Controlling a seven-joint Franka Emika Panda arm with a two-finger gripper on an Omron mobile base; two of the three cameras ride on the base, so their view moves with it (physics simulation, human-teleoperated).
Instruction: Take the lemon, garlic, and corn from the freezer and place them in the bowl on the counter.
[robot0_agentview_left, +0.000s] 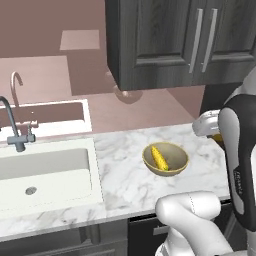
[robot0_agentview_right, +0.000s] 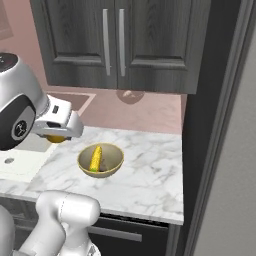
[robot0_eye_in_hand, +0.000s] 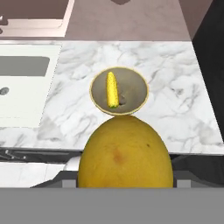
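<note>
The gripper (robot0_agentview_right: 59, 131) is clenched on the lemon (robot0_eye_in_hand: 124, 153), carried high above the counter (robot0_eye_in_hand: 183, 105) so it clears the rim of the bowl (robot0_eye_in_hand: 138, 89), which lies at 12 o'clock in the hand view. 1 corn (robot0_eye_in_hand: 112, 89) already rests inside.
</note>
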